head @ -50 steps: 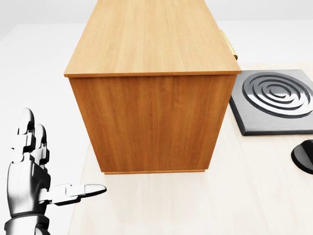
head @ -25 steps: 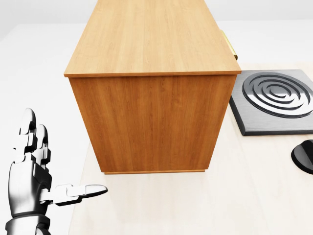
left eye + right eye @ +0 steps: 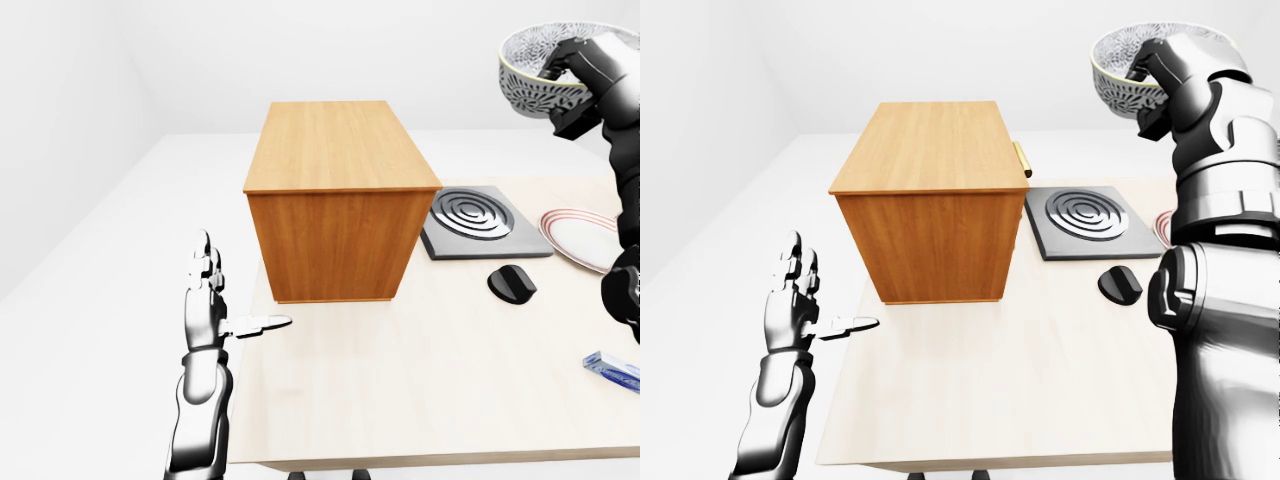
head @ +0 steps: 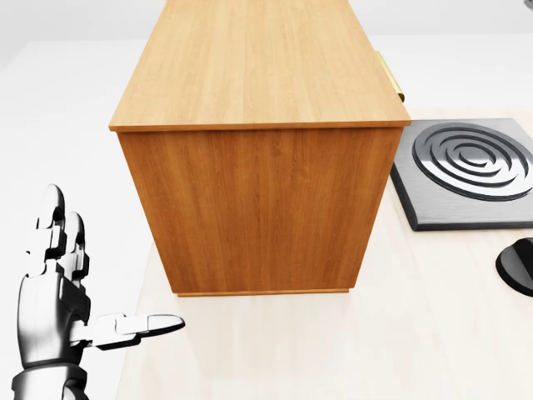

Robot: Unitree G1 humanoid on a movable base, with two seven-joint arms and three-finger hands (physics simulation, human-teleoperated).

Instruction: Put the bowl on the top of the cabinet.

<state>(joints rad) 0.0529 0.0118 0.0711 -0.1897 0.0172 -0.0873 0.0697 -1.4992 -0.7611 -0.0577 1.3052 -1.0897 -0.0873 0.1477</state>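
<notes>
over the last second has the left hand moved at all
Barely. In the head view the left hand sits at the same spot below-left of the cabinet, fingers open; it has drifted right by only a trace, and the cabinet's edges are unchanged.

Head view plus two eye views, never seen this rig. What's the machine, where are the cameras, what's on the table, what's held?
It is a simulated humanoid robot with two arms and five-finger hands. All three cameras sit on its head and look out over its arms. The head view looks down closely, and the two eye views are wider.

On the table stand a wooden cabinet, a grey slab with rings, a black knob-like thing and a plate. A blue thing lies at the right edge.

The right hand is raised high and shut on a patterned bowl, up and to the right of the cabinet. The left hand is open and empty beside the table.
</notes>
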